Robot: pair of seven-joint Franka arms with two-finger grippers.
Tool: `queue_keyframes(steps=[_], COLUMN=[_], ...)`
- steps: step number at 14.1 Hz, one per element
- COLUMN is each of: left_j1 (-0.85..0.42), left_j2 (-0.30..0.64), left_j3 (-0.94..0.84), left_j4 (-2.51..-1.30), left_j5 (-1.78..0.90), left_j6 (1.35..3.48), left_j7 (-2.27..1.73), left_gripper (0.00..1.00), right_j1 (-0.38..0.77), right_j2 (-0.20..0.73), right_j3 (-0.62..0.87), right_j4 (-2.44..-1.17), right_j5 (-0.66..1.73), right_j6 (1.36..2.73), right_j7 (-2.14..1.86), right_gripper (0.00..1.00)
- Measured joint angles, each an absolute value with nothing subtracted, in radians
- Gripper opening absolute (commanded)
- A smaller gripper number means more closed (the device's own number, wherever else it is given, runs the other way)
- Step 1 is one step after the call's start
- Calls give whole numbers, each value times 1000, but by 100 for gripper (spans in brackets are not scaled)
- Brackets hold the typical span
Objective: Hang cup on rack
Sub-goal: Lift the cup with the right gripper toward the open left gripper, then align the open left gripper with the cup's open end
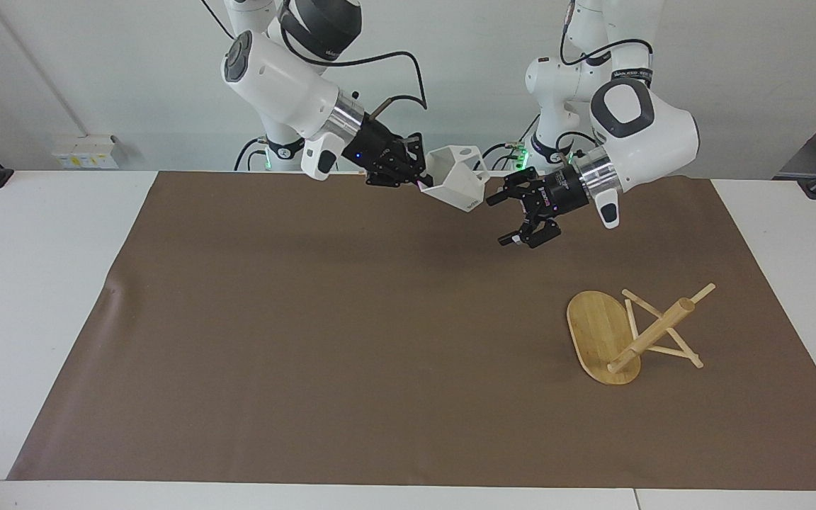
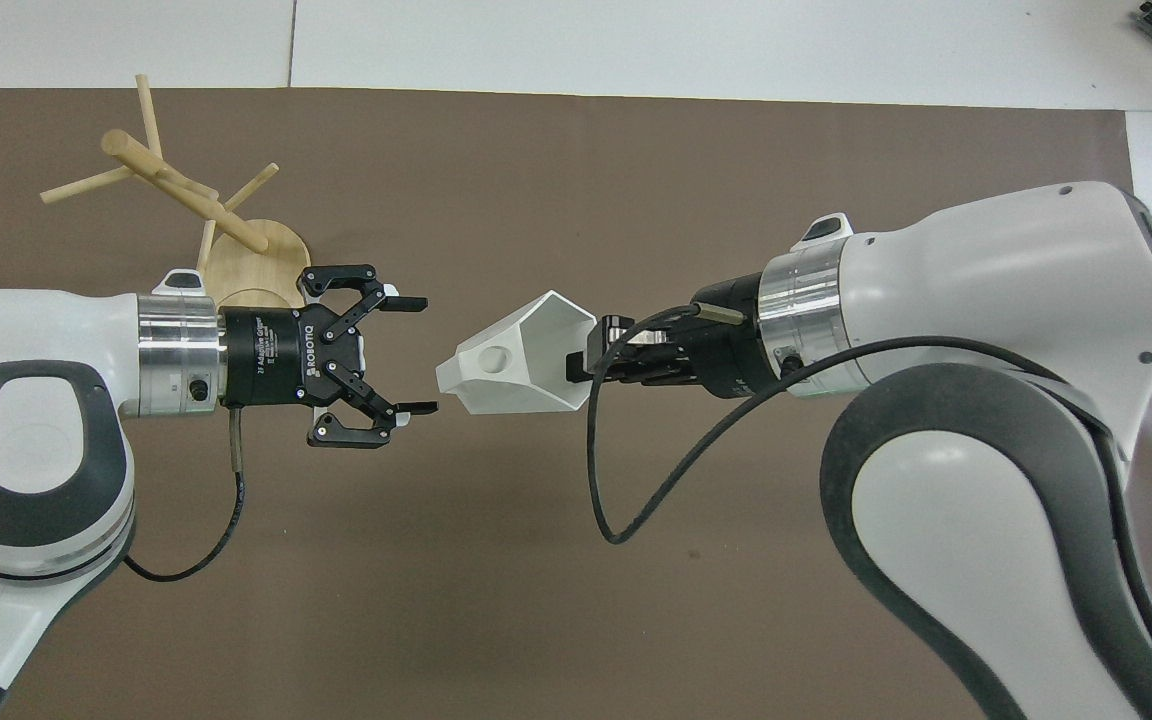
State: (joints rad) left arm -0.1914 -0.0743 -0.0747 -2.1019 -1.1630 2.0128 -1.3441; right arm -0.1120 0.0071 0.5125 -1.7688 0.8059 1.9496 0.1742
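The white faceted cup hangs in the air over the mat's edge nearest the robots. My right gripper is shut on its rim. The cup's blocky handle with the round hole points at my left gripper, which is open, empty and a short gap from the cup. The bamboo rack sits on the mat toward the left arm's end. Its oval base is partly covered by the left arm in the overhead view, and its post slants away from the base.
A brown mat covers most of the white table. Nothing else lies on it. Both arms reach in high and tilted down over the part of the mat nearest the robots.
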Motion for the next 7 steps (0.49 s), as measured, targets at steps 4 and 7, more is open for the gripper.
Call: queue_keyframes(steps=[4,7], left_j1=[-167,-146], left_j2=[-75,-75], left_j3=[-65,-62], left_j4=[-2064,-2057], left_j5=[-1184,-1193], left_j6=[1893,1835], left_j7=[-1344,-1342], left_gripper=[100,100], right_j1=[-112,-101], right_j2=[2,2], right_j3=[540,542], right_j4=[-1770,-1770], right_j5=[806,806], right_j6=[1948,1953], right_j7=[176,176], right_gripper=[0,0])
